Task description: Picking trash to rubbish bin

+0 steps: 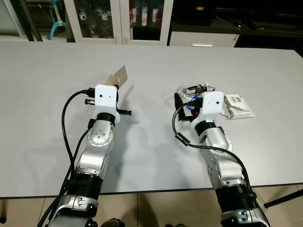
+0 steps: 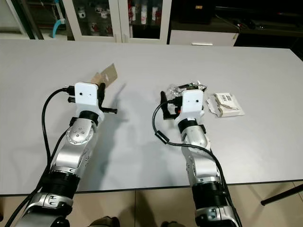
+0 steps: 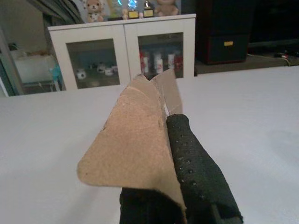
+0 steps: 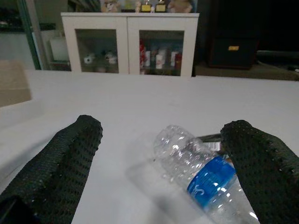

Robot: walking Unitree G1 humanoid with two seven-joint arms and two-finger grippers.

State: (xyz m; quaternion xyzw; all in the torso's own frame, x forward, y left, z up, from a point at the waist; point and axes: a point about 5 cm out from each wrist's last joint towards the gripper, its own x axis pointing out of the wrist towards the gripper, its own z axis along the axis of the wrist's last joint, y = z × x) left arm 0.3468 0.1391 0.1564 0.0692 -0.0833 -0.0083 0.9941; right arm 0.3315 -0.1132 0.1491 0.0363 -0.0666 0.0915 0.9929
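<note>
A wide grey desk (image 1: 151, 61) carries everything. The left gripper (image 3: 180, 154) is raised over the left half of the desk, its fingers pressed together on a piece of brown cardboard (image 1: 118, 76) that sticks up and away from it toward the far edge. The right gripper (image 4: 163, 158) is raised over the right half with its fingers spread wide, one on each side of a crushed clear plastic bottle (image 4: 201, 172) with a blue label, which lies on the desk between them. Whether either finger touches the bottle cannot be told.

Just beside the bottle, toward the right edge, lies a folded white paper packet (image 1: 239, 106) with printing on it. Beyond the far edge stands a white cabinet (image 1: 118, 19) with glass doors and small items on its shelves, and darker furniture to its right. A black cable (image 1: 68, 123) loops beside the left arm.

From the head camera the right wrist housing covers most of the bottle, so only its crinkled end and a bit of its blue label show. The right wrist camera shows the bottle's body and blue label plainly. The left wrist camera shows the cardboard's curled, torn shape against one black finger (image 3: 198, 172), which the head views show only as a small tan flap.
</note>
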